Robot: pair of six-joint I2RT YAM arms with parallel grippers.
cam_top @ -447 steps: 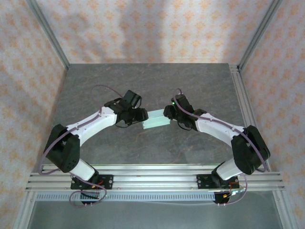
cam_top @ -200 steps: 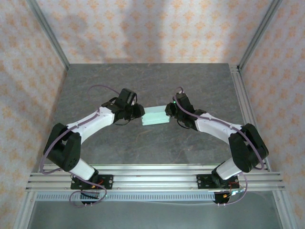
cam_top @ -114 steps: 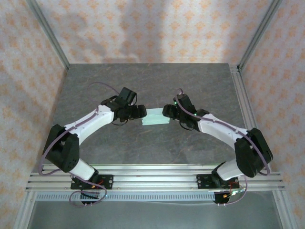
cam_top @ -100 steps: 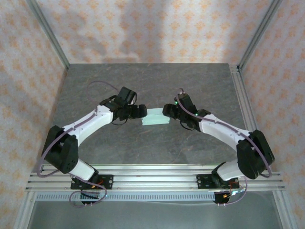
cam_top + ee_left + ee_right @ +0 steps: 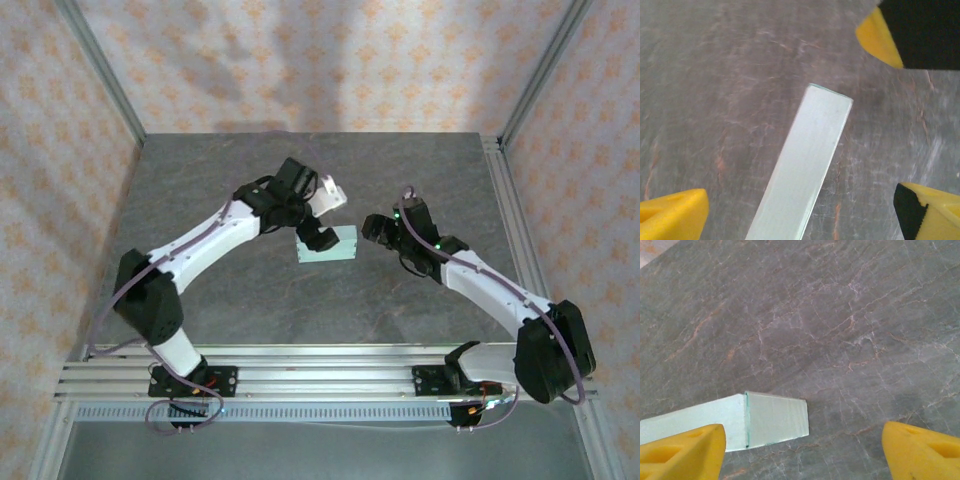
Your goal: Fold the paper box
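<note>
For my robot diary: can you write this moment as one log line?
paper box: folded, flat on table | left gripper: open above it, no grip | right gripper: open beside it, not touching

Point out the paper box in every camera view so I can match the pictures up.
Top external: the paper box lies at the picture's centre.
Left wrist: it is a pale strip running from the centre down to the bottom edge.
Right wrist: it sits at lower left, its short end face towards the middle.
Shared landmark: the grey veined table under it.
</note>
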